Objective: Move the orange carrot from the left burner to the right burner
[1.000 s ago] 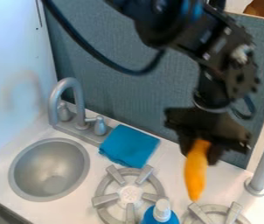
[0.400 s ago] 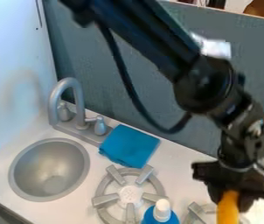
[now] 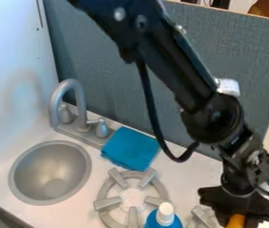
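Note:
At the lower right, over the right burner, hangs my gripper [image 3: 237, 218], pointing down. It is shut on an orange, carrot-like object [image 3: 236, 221], whose lower part is cut off by the bottom edge. To the left of the gripper stands a blue bottle with a white cap [image 3: 165, 218], apart from it. A folded blue cloth [image 3: 131, 148] lies on the counter behind the left burner [image 3: 132, 197].
The round sink [image 3: 50, 173] is at the left, with the grey faucet [image 3: 68, 100] behind it. A grey back panel [image 3: 155, 80] rises behind the counter. The right burner [image 3: 203, 217] is partly covered by the gripper.
My gripper has moved down and to the right from behind the right burner, carrying the orange object with it. Bottle, cloth and sink have stayed in place.

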Robot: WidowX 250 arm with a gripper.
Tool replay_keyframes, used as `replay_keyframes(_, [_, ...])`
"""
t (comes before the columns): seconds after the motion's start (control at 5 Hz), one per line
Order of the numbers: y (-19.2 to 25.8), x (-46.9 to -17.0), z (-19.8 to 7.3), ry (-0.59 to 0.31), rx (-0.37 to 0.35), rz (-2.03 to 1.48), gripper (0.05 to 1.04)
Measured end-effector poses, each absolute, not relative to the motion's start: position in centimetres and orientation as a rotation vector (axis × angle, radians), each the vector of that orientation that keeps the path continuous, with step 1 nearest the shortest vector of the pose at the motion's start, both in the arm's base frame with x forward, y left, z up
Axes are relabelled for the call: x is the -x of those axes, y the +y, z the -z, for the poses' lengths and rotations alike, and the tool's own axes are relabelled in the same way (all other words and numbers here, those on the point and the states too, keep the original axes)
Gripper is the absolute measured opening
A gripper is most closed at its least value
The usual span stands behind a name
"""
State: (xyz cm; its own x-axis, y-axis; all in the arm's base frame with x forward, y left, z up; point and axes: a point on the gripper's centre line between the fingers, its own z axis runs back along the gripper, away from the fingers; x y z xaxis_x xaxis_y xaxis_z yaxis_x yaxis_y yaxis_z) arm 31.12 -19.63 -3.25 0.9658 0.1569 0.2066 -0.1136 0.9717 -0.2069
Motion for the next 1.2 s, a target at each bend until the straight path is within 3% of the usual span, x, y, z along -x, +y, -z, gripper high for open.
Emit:
replay_keyframes(0.6, [-19.5,-31.9,5.9,-0.274,0.203,-0.196,0.499])
replay_keyframes(1.0, [-19.1,-32.0,7.8,-0.265,0.161,-0.221,0.544])
replay_keyframes(1.2, [-19.0,-32.0,7.9,-0.264,0.152,-0.222,0.858])
